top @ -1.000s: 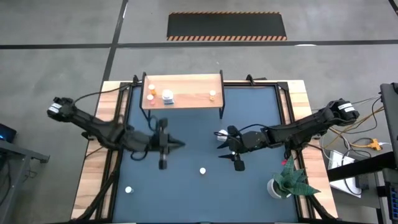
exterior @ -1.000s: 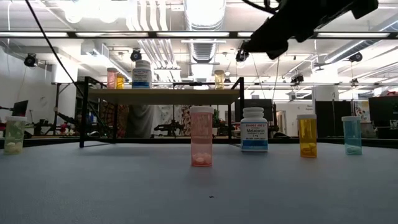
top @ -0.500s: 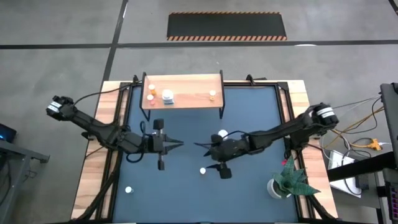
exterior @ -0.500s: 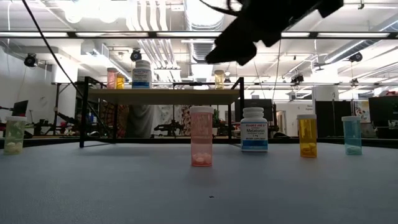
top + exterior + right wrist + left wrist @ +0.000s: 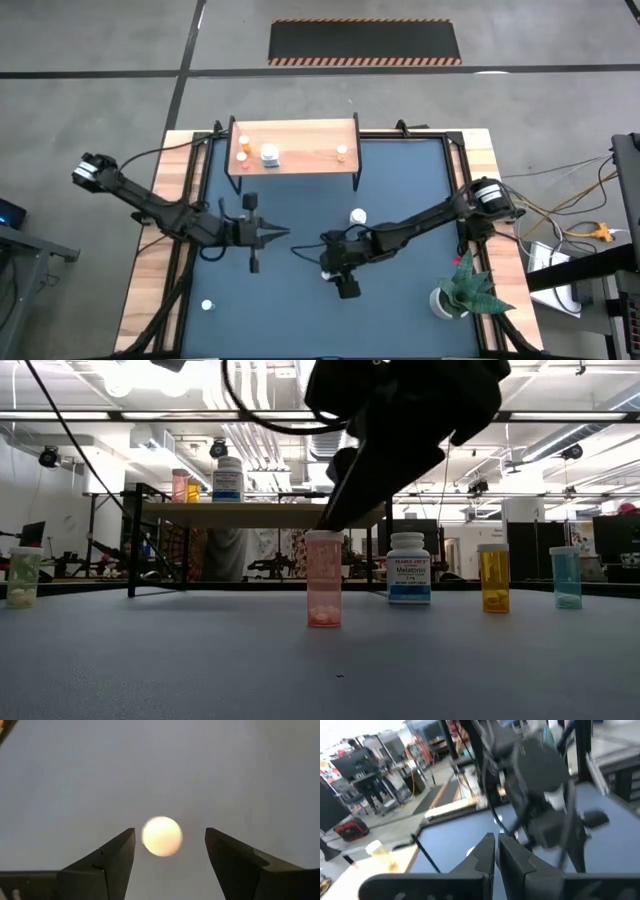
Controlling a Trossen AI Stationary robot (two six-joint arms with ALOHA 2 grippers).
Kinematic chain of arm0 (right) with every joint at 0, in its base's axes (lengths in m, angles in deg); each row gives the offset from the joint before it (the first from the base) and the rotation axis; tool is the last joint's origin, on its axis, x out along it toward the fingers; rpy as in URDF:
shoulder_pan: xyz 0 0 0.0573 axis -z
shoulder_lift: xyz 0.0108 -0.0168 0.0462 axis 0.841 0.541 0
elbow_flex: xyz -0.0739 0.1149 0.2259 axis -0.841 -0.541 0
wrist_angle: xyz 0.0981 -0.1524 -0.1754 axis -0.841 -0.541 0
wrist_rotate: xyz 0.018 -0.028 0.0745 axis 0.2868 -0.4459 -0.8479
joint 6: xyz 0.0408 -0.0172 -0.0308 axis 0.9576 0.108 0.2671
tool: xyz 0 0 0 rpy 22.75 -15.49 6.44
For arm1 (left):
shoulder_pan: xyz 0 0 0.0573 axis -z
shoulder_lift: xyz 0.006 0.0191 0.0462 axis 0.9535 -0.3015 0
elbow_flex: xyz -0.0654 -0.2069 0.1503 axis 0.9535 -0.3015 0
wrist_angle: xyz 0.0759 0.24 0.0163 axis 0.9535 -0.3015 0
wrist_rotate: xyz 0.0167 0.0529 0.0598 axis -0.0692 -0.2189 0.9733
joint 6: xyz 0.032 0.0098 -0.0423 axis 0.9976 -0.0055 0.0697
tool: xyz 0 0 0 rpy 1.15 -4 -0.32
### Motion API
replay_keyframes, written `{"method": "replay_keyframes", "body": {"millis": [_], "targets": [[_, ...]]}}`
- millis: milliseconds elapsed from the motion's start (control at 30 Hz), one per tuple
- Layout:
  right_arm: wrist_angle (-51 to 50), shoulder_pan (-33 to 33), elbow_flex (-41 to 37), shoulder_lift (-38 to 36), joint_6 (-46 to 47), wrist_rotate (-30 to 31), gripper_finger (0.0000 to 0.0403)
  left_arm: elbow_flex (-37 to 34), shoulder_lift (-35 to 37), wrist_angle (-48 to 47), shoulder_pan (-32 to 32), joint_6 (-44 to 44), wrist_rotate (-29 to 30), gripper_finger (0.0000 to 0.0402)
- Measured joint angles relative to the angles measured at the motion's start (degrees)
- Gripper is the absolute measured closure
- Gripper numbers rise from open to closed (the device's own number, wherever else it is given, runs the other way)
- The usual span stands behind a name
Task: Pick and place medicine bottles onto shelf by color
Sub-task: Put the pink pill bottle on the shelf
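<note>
Grey concrete floor (image 5: 100,40), striped mat (image 5: 365,42)

I saw a matt dark mat (image 5: 300,200) covering the desk, bordered by pale bare wood (image 5: 150,280). The shelf (image 5: 300,140) had a light wooden top on thin black metal legs. The pink bottle (image 5: 323,580) looked like translucent plastic; its white cap (image 5: 162,836) looked smooth.
</note>
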Motion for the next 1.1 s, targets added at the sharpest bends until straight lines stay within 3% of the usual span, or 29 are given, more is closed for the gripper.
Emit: {"method": "replay_keyframes", "body": {"millis": [367, 833, 1100], "targets": [[0.30, -0.20, 0.60, 2.00, 1.21, -0.66, 0.0178, -2.24, 6.89, -0.29, 1.95, -1.38, -0.29, 0.0396], [1.55, -0.18, 0.47, 2.00, 1.04, -0.37, 0.0280, -2.90, 6.89, 0.18, 5.22, -1.45, -0.37, 0.0396], [1.41, -0.18, 0.52, 1.98, 1.65, -0.37, 0.0284, -3.20, 6.89, 0.20, 5.29, -1.45, -0.40, 0.0396]]}}
